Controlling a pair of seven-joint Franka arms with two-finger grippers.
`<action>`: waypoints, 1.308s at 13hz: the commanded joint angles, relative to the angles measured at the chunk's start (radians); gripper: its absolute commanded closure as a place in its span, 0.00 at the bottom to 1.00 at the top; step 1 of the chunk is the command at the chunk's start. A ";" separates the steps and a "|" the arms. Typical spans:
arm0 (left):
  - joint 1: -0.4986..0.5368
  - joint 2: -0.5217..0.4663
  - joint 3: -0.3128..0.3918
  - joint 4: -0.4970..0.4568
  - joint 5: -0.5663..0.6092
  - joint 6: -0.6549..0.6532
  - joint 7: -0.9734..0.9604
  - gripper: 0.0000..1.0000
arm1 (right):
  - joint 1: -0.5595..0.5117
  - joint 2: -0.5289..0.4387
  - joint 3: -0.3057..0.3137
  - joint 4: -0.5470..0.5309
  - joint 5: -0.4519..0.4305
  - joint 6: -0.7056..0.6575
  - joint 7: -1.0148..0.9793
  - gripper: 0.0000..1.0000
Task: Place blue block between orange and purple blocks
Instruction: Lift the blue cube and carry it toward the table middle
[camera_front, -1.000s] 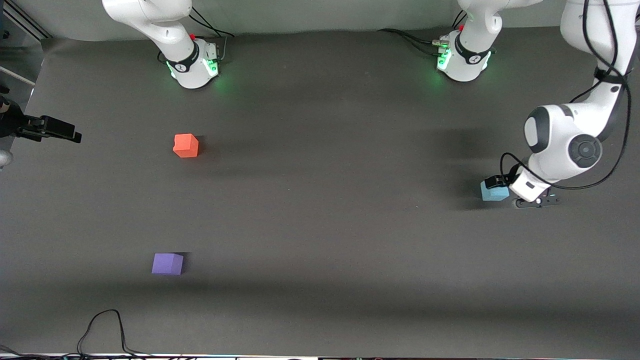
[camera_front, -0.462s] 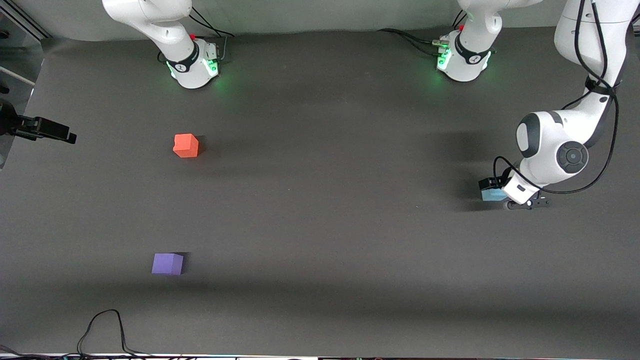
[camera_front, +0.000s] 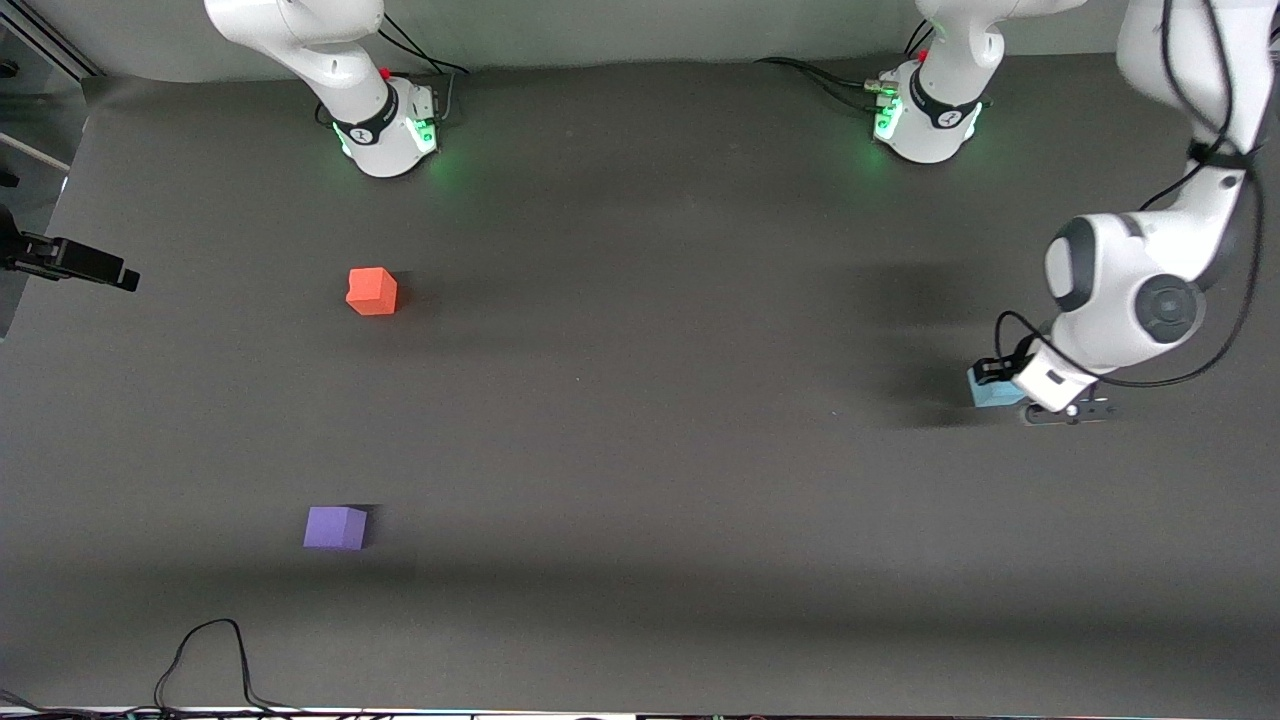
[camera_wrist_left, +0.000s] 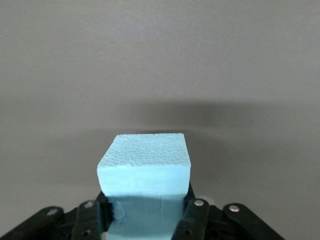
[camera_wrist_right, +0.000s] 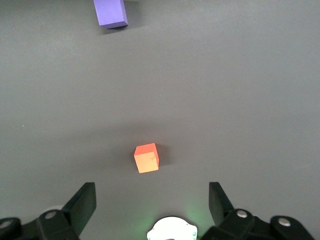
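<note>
The left gripper (camera_wrist_left: 145, 220) held the blue block (camera_front: 990, 390) between its jaws, over the table (camera_front: 640, 420) at the left arm's end. The orange block (camera_front: 372, 291) and purple block (camera_front: 335, 527) lay well apart. The right gripper (camera_wrist_right: 152, 200) waited with jaws wide.

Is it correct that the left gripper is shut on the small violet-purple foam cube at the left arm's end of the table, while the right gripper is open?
Not quite. The cube between the left gripper's fingers is the light sky-blue foam cube, as the left wrist view shows. The violet-purple cube lies free toward the right arm's end. The right gripper is indeed open.
</note>
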 joint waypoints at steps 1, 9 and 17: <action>-0.001 -0.098 0.020 0.235 -0.011 -0.352 0.006 0.66 | 0.009 0.015 -0.003 0.021 0.002 0.010 -0.002 0.00; -0.027 -0.052 0.000 0.690 0.004 -0.680 -0.007 0.64 | 0.020 0.007 0.009 0.035 0.036 0.008 0.000 0.00; -0.414 0.404 -0.214 1.071 0.015 -0.639 -0.917 0.63 | 0.048 0.024 0.009 0.016 0.034 0.034 -0.039 0.00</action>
